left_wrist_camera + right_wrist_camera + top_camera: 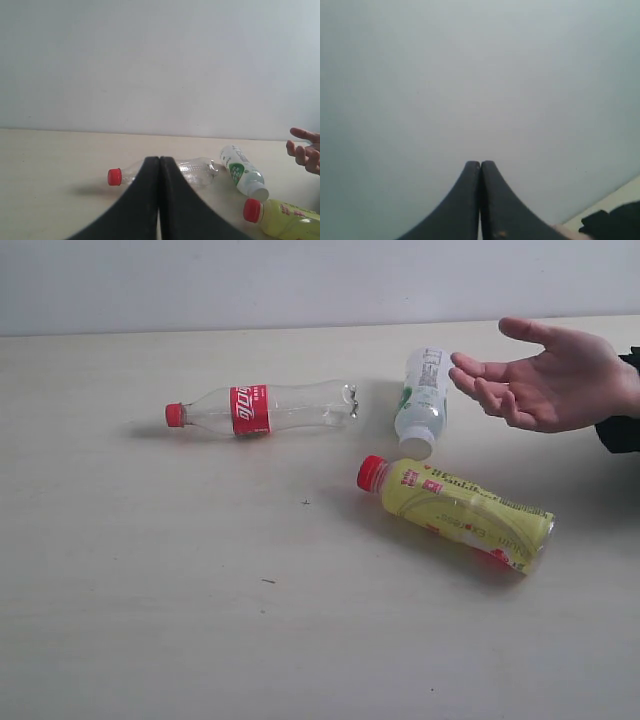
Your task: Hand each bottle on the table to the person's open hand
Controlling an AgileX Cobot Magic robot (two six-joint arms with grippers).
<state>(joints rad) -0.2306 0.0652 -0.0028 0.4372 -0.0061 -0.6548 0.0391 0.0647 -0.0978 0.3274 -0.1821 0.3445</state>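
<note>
White-green bottle [421,400] — just beside open hand [553,377]

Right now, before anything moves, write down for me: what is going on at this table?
Three bottles lie on their sides on the table: a clear red-labelled bottle, a white-and-green bottle and a yellow bottle. The person's open hand hovers near the white-and-green one. The left gripper and right gripper are both shut and hold nothing; no bottle is being handled.

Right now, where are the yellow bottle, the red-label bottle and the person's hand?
yellow bottle [465,512]: exterior view, middle of its body.
red-label bottle [250,410]: exterior view, on the red label.
person's open hand [558,377]: exterior view, on the palm.
</note>
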